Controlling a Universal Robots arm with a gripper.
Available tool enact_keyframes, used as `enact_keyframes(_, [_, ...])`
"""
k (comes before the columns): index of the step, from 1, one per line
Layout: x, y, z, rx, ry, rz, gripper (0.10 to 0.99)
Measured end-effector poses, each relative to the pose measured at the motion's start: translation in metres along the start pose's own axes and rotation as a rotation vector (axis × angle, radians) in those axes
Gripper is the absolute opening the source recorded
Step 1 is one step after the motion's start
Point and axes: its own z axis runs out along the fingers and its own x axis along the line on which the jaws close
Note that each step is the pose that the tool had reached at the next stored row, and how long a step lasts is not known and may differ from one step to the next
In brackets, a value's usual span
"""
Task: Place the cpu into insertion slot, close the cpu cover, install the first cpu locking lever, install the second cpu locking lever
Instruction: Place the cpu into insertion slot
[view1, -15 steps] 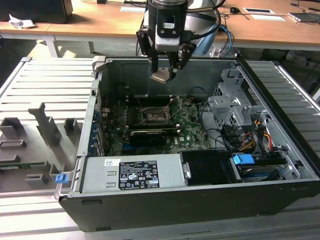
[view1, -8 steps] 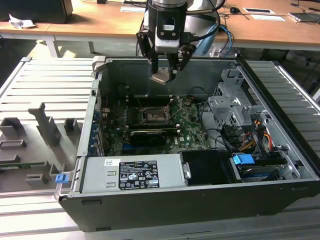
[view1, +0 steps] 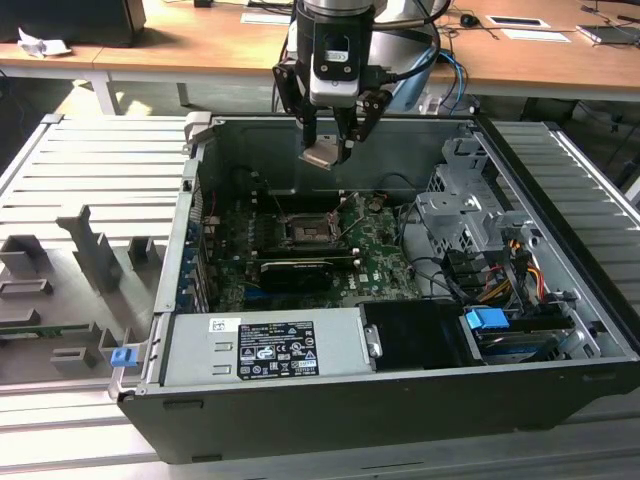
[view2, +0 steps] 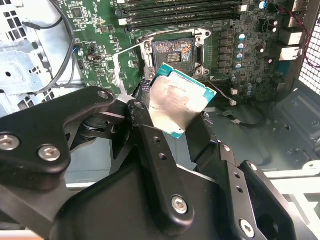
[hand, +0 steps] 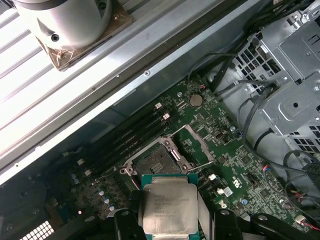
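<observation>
step 1, we judge: placing the cpu (view2: 177, 107) | end effector (view1: 328, 150) clenched on it, clear of the insertion slot (view2: 173, 52) | we need square alignment, gentle descent

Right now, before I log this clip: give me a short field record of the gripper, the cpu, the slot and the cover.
gripper: shut on the cpu, above the open computer case
cpu: held by its edges, silvery face showing, clear of the board
insertion slot: uncovered and empty
cpu cover: swung open beside the slot
progress: cpu not yet seated; cover not closed
</observation>
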Motion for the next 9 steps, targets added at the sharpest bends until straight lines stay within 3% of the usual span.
enact_keyframes(9, [0.0,-0.0002,0.002,0.0,-0.0007,0.007,0.529])
